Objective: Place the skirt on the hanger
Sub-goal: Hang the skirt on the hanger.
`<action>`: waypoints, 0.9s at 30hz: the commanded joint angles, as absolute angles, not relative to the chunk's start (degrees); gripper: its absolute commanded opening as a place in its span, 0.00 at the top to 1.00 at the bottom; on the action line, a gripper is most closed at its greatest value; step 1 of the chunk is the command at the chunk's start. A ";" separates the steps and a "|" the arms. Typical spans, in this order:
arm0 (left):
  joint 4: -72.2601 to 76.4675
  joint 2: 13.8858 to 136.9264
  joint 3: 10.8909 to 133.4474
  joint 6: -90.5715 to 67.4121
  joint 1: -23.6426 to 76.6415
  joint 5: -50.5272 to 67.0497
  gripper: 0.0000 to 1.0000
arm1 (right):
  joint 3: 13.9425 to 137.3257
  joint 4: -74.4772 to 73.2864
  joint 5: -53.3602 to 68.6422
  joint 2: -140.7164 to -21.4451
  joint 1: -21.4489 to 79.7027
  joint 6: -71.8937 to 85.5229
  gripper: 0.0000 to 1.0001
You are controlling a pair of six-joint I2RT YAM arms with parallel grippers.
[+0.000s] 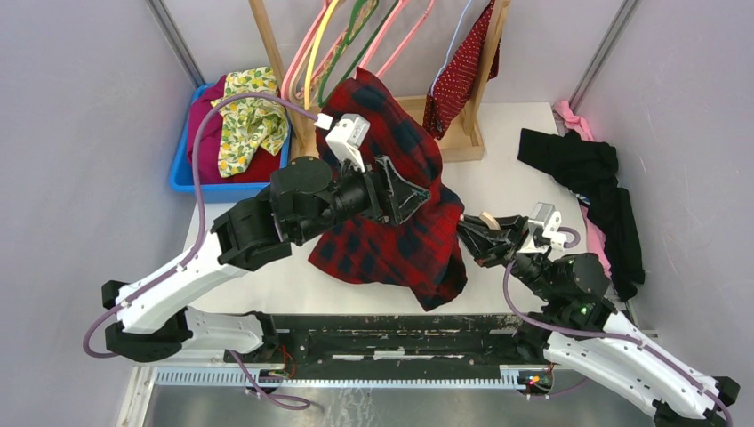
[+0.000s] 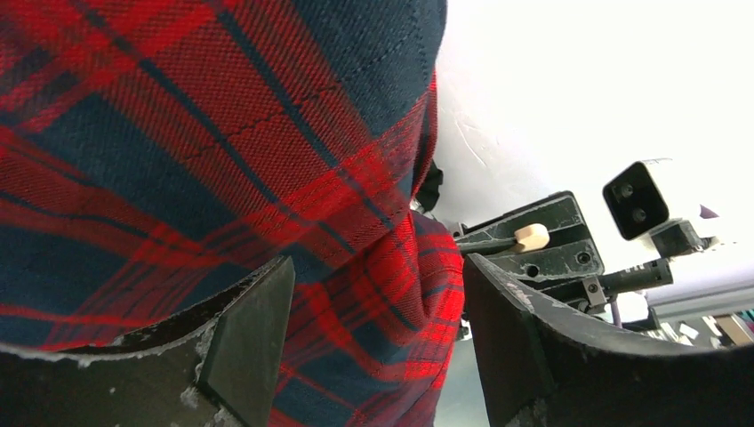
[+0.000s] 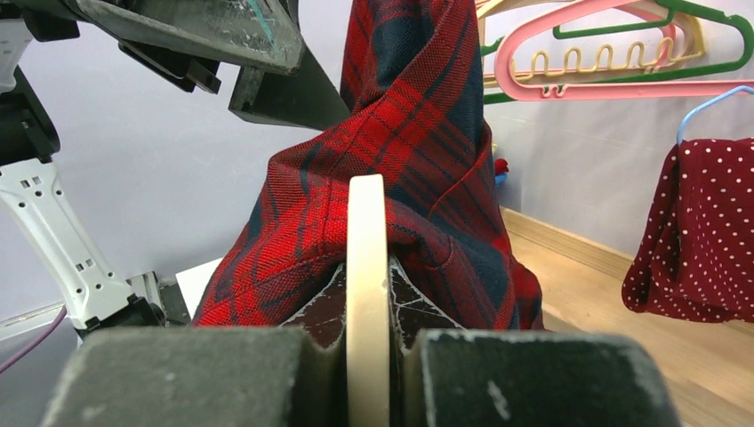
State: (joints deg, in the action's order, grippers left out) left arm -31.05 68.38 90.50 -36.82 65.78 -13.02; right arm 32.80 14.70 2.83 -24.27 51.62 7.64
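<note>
At the rack, the skirt (image 3: 702, 231) hangs lengthwise down from the hanger (image 3: 711, 101); my left gripper (image 2: 378, 311) gapes around the plaid garment (image 1: 391, 249), while my right gripper (image 3: 366, 302) clamps a wooden hanger (image 3: 366, 231).

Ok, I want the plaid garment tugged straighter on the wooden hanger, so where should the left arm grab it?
Probably the hanging fold of the plaid garment that sits between the open left fingers, closing from the left arm's side. It drapes loose there, clear of the right gripper clamping the wooden hanger.
</note>
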 commanded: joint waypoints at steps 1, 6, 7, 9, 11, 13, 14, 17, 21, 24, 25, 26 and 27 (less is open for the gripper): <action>-29.61 67.12 89.81 -34.51 66.09 -19.75 0.23 | 36.18 28.18 4.11 -25.04 51.59 8.46 0.98; -27.14 68.49 92.84 -31.68 66.12 -21.65 0.22 | 35.79 30.91 4.91 -26.06 51.59 9.16 0.98; -27.10 69.00 93.85 -31.33 66.10 -21.97 0.22 | 35.77 31.51 5.12 -26.35 51.59 9.34 0.98; -27.07 70.05 95.36 -30.48 66.09 -22.57 0.22 | 35.81 32.72 5.70 -26.89 51.59 9.70 0.98; -27.24 70.62 96.21 -29.69 66.10 -23.61 0.21 | 36.03 33.39 6.11 -27.47 51.60 9.92 0.98; -27.16 70.36 96.03 -29.35 66.10 -25.45 0.21 | 36.54 33.43 6.76 -27.79 51.59 10.13 0.98; -26.76 70.13 95.58 -29.21 66.09 -26.35 0.20 | 36.71 33.62 7.04 -28.04 51.59 10.22 0.98; -24.83 69.92 94.65 -28.70 66.13 -27.39 0.10 | 37.45 34.38 8.28 -29.52 51.59 10.91 0.98; -23.64 71.33 95.09 -28.48 66.09 -26.23 0.09 | 38.17 35.67 9.75 -31.61 51.59 11.74 0.98; -23.09 72.19 95.03 -28.54 66.08 -25.44 0.09 | 38.40 36.49 10.37 -32.31 51.60 12.25 0.98; -23.29 72.43 95.06 -28.56 66.08 -25.48 0.09 | 38.43 36.86 10.33 -32.34 51.59 12.30 0.98; -23.65 72.62 95.05 -28.61 66.09 -25.81 0.09 | 38.53 36.86 10.35 -32.35 51.64 12.30 0.98; -24.11 72.68 94.90 -28.81 66.09 -26.29 0.10 | 38.67 36.86 10.33 -32.35 51.60 12.30 0.98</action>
State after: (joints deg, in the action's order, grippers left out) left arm -26.83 71.85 93.49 -30.92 65.78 -24.38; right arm 33.65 24.27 7.97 -33.45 51.62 11.11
